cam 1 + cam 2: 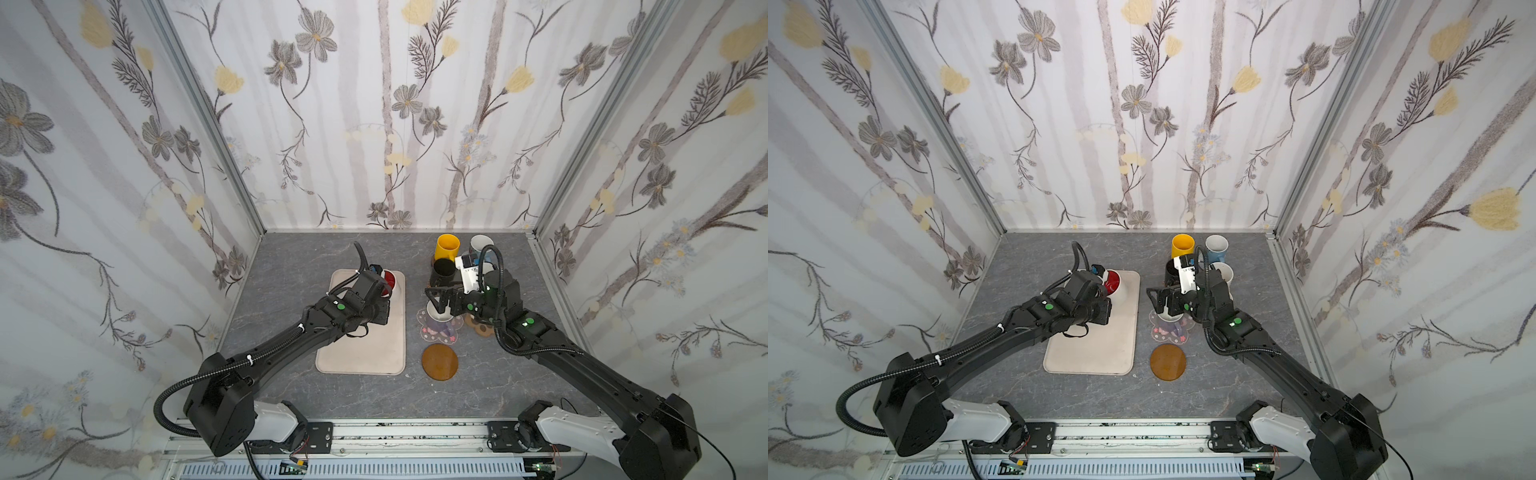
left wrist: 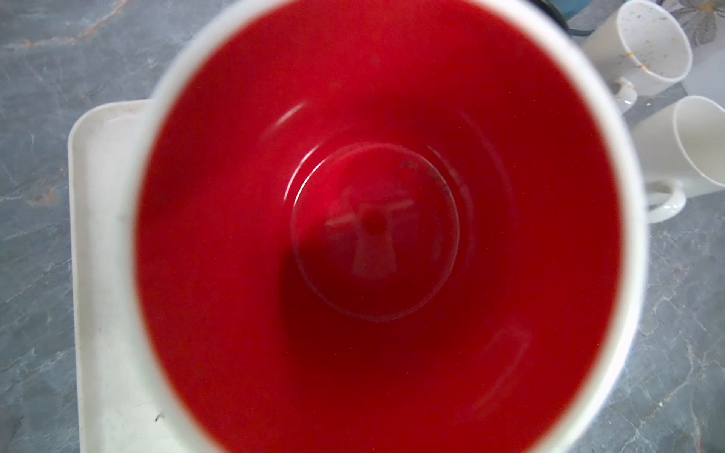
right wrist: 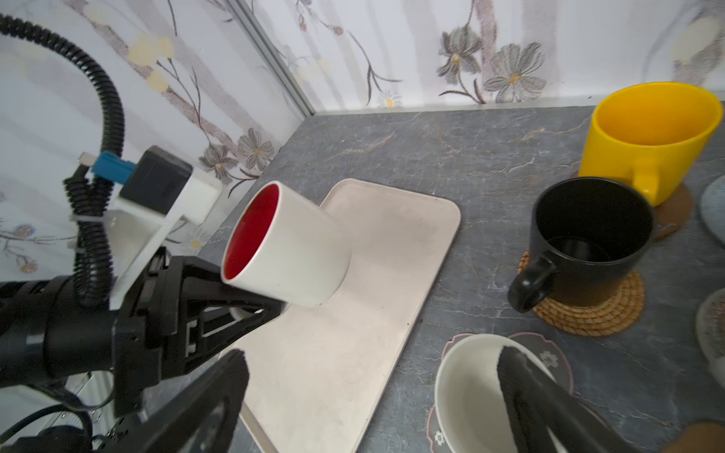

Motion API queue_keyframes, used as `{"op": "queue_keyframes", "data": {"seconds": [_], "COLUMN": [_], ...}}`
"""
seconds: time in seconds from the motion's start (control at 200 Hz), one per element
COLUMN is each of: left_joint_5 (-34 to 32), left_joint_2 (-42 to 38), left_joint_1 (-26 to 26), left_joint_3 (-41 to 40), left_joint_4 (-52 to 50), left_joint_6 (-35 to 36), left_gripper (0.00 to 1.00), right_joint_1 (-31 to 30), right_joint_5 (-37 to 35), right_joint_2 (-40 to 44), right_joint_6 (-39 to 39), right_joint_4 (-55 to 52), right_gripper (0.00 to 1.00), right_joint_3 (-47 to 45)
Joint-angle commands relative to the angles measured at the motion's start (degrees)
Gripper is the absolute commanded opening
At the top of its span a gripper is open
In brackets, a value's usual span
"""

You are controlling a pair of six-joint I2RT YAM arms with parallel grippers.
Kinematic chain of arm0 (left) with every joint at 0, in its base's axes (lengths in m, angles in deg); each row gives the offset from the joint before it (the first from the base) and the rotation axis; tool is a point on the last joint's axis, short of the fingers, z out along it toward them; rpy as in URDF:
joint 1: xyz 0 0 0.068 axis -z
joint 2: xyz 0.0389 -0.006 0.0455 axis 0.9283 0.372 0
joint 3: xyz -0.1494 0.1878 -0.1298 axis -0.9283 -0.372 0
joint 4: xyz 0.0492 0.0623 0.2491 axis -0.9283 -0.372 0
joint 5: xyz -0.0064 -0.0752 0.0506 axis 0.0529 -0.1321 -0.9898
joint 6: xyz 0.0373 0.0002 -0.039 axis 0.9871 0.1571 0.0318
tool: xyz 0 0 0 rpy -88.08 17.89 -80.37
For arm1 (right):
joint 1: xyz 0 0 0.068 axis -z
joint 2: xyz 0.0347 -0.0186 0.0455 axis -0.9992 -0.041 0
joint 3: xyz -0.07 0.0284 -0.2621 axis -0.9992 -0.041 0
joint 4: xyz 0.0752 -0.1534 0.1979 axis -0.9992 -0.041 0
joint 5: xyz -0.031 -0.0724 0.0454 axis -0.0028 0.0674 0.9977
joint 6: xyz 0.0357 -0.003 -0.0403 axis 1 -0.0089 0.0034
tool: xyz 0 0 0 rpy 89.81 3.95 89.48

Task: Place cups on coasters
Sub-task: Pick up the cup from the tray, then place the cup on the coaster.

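Note:
A white cup with a red inside (image 3: pixel 290 251) hangs tilted above the beige tray (image 1: pixel 365 353), and my left gripper (image 3: pixel 259 308) is shut on it from below. Its red inside (image 2: pixel 372 235) fills the left wrist view. A pale lavender cup (image 1: pixel 439 318) stands on the clear flower coaster (image 1: pixel 428 336). My right gripper (image 1: pixel 434 300) is open above it, one finger (image 3: pixel 518 376) over the cup's mouth. The yellow cup (image 1: pixel 446 248) stands on a brown disc (image 3: pixel 674 208). The black cup (image 1: pixel 444 270) stands on a golden woven round (image 3: pixel 596 310).
A bare brown disc coaster (image 1: pixel 439 361) lies in front of the flower coaster. A brown paw coaster (image 1: pixel 482 329) shows partly under my right wrist. A cup with a blue pattern (image 1: pixel 480 245) and a white cup (image 1: pixel 1223 272) stand at the back right. Walls close in on three sides.

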Motion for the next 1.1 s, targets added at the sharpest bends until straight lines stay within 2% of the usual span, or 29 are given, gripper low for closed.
{"op": "queue_keyframes", "data": {"seconds": [0.0, 0.23, 0.355, 0.555, 0.704, 0.909, 1.094], "left_joint_5": [-0.18, -0.84, -1.62, -2.73, -2.26, -5.4, -3.98], "left_joint_2": [-0.59, 0.28, 2.34, 6.83, 9.36, 10.3, 10.92], "left_joint_1": [1.02, 7.4, 11.46, 17.6, 19.6, 23.49, 24.65], "left_joint_3": [0.61, 1.2, 1.81, 2.92, 2.8, 1.49, 0.05], "left_joint_4": [0.98, 1.15, 1.33, 2.18, 3.88, 7.6, 9.33], "left_joint_6": [2.35, 5.38, 6.27, 7.86, 8.33, 9.81, 10.32], "left_gripper": [0.0, 0.0, 0.0, 0.0, 0.0, 0.0, 0.0], "right_joint_1": [3.22, 12.5, 15.58, 17.63, 18.81, 20.54, 21.6], "right_joint_5": [1.09, 5.79, 7.26, 7.98, 9.32, 9.84, 9.85], "right_joint_2": [2.9, 8.14, 9.39, 9.43, 8.89, 9.08, 9.3], "right_joint_6": [0.17, -0.05, 0.03, 0.82, 1.93, 2.48, 2.76], "right_joint_4": [-0.23, -1.56, -1.61, -0.16, 1.39, 2.28, 2.63], "right_gripper": [1.0, 1.0, 1.0, 1.0, 1.0, 1.0, 1.0], "right_joint_3": [-1.42, -5.33, -6.46, -7.47, -8.27, -9.08, -9.29]}}
